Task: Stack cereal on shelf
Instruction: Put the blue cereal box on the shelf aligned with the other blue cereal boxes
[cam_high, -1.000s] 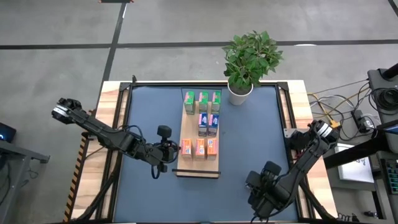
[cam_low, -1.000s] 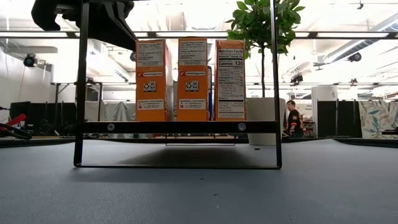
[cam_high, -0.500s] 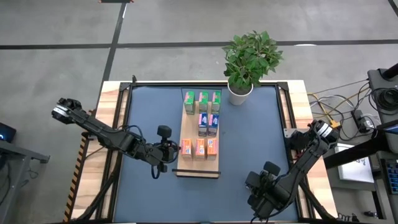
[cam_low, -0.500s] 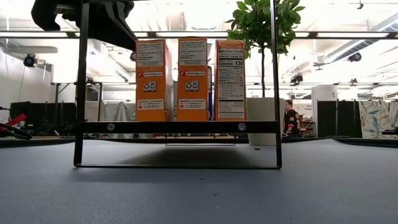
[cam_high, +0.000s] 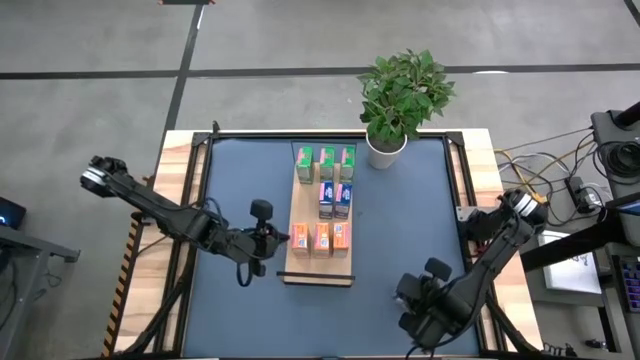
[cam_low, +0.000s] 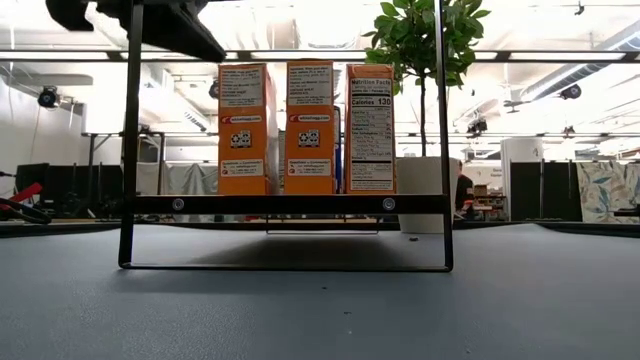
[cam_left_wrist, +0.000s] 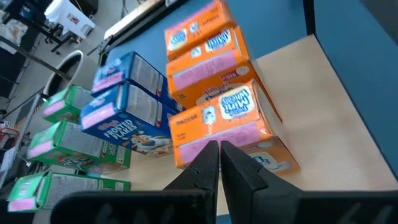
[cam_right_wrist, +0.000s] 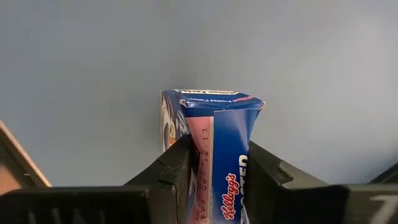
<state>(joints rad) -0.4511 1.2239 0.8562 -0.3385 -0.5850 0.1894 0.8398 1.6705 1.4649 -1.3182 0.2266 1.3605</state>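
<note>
One blue box (cam_right_wrist: 214, 149) now squeezed, right hand (cam_right_wrist: 214, 163).

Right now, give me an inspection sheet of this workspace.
Surface: blue table mat inside a wooden frame.
Job's things: shelf at the mat's centre with three green boxes, two blue boxes and three orange boxes in rows; a third blue box is off the shelf.
Clutter: potted plant at the far edge.
End effectors: left end effector shut, at the nearest orange box; right end effector clamped on the third blue box near the mat's near right corner.
Cables: bundle beyond the right edge.
Surroundings: concrete floor, open workshop.
</note>
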